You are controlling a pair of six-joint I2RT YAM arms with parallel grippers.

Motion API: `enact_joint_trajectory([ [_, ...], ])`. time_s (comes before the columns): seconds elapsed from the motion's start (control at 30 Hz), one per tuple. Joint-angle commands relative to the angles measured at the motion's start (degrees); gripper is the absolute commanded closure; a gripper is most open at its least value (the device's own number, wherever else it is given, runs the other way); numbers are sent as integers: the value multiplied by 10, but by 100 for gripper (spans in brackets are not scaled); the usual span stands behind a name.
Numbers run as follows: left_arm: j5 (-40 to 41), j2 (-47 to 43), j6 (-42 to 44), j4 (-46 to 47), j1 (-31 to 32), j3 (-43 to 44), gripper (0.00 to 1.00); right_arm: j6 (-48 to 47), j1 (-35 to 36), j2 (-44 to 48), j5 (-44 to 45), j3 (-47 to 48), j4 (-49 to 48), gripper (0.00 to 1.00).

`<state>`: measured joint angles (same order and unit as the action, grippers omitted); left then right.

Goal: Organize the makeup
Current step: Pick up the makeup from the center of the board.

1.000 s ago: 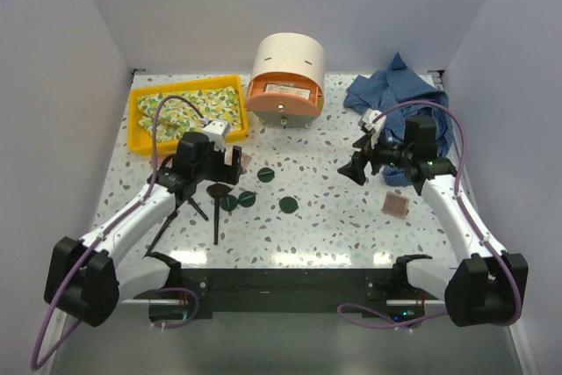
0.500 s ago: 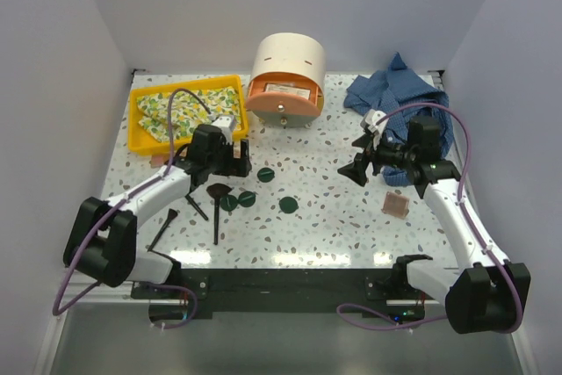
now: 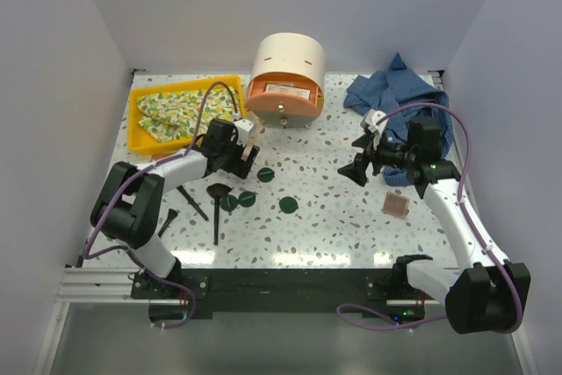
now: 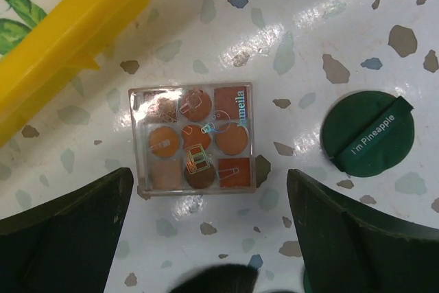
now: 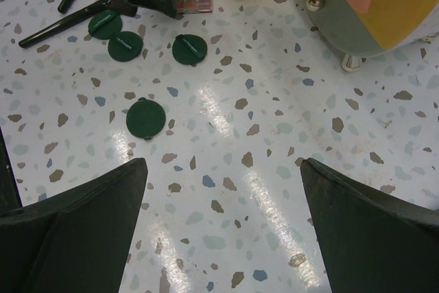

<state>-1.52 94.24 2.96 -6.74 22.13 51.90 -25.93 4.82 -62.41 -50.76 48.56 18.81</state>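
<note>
Directly beneath the left gripper point(image 4: 209, 186), jaws spread, lies a palette point(image 4: 193, 137).

Pink-brown palette point(image 4: 193, 138) lying flat left, second palette point(image 3: 397, 205) right, four green discs point(image 3: 288, 205) between, dark brushes point(image 3: 216, 217) front-left

- Table top point(image 4: 206, 39): smooth and glossy, white with grey, brown and blue flecks like terrazzo; it throws back bright glare.
- Palette point(image 4: 194, 138): clear, shiny plastic case over 9 powdery matt pans, with iridescent print on the lid.
- Disc point(image 4: 368, 135): dark green, matt, finely grained, with pale printed lettering.
- Tray point(image 4: 68, 25): yellow plastic, smooth with a soft sheen.
- Leaf-patterned cloth point(image 3: 180, 110): printed fabric, matt and creased.
- Blue cloth point(image 3: 395, 94): soft, matt, rumpled fabric.
- Container point(image 3: 290, 63): smooth cream and orange plastic, matt; its knob point(image 5: 314, 1) is shiny metal.
- Brush point(image 3: 216, 217): dark handle, dull finish.
- Left gripper point(image 4: 209, 190): its 2 fingers point(image 4: 68, 238) are matt black plastic.
</note>
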Motion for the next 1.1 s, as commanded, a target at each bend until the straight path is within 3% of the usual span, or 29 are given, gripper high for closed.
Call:
enact_joint_trajectory([
  [0.0, -1, 33, 59, 23, -4, 39, 1, 2, -2, 12, -21, -1, -17, 1],
  [0.5, -21, 104, 57, 2, -17, 81, 15, 0, -2, 11, -19, -1, -16, 2],
  [0.6, -23, 106, 47, -5, -17, 87, 23, 0, -2, 12, -18, -1, -16, 1],
  [0.77, -6, 97, 27, -21, -17, 94, 59, 0, -3, 12, -18, 0, -16, 1],
  [1.07, -24, -19, 12, 8, -17, 54, 70, -1, -5, 13, -18, 0, -15, 1],
])
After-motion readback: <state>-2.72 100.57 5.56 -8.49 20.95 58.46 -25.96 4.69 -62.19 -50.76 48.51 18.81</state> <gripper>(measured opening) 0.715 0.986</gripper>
